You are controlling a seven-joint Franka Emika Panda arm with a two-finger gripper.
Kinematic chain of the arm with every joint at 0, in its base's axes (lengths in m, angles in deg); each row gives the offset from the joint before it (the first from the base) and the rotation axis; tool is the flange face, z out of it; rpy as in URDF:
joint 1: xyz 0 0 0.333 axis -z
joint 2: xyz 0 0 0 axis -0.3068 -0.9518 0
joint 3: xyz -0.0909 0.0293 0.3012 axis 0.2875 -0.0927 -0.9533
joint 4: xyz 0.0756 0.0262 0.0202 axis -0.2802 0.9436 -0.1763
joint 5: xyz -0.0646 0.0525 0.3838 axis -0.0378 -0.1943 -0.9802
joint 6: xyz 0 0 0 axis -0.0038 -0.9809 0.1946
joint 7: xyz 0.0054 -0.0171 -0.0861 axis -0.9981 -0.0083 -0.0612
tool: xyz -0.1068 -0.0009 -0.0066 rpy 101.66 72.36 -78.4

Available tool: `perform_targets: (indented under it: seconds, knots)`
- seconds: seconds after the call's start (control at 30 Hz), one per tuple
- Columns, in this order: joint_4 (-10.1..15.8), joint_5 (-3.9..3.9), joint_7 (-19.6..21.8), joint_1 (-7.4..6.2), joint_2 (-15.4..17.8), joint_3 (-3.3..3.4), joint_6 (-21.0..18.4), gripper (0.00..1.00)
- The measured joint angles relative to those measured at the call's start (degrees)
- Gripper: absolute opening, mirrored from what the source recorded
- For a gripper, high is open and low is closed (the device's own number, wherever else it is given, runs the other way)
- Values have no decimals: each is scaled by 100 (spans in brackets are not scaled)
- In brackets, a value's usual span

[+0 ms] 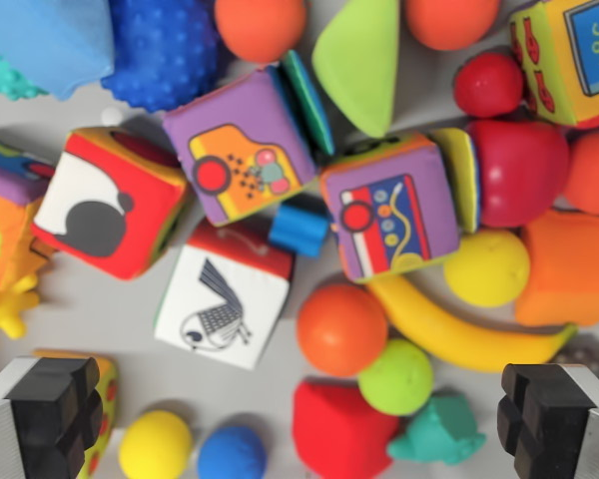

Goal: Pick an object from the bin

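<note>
Soft cubes (248,145): six; orange balls (341,329): four

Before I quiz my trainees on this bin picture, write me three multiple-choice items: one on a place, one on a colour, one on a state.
1. In the wrist view, where does the small blue block lie?
A. Between the two purple-faced cubes, above the bird cube
B. Under the banana
C. Beside the yellow ball at the bottom edge

2. What colour is the ball tucked under the banana's curve?
A. Blue
B. Green
C. White

3. How does the claw stand?
A. Shut on the bird cube
B. Shut on the red block
C. Open, holding nothing

Answers: 1 A, it sits between the purple cubes, at the top of the bird cube. 2 B, that ball is lime green. 3 C, the two black fingers sit far apart at the picture's corners with nothing gripped.
</note>
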Motion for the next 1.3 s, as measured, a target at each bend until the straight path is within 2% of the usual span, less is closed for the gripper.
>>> perform_targets:
  seconds: [0.77, 1.3]
  knots:
    - [9, 0, -56, -2, -1, -5, 0, 100]
    - [65, 0, -327, -17, -24, -47, 70, 100]
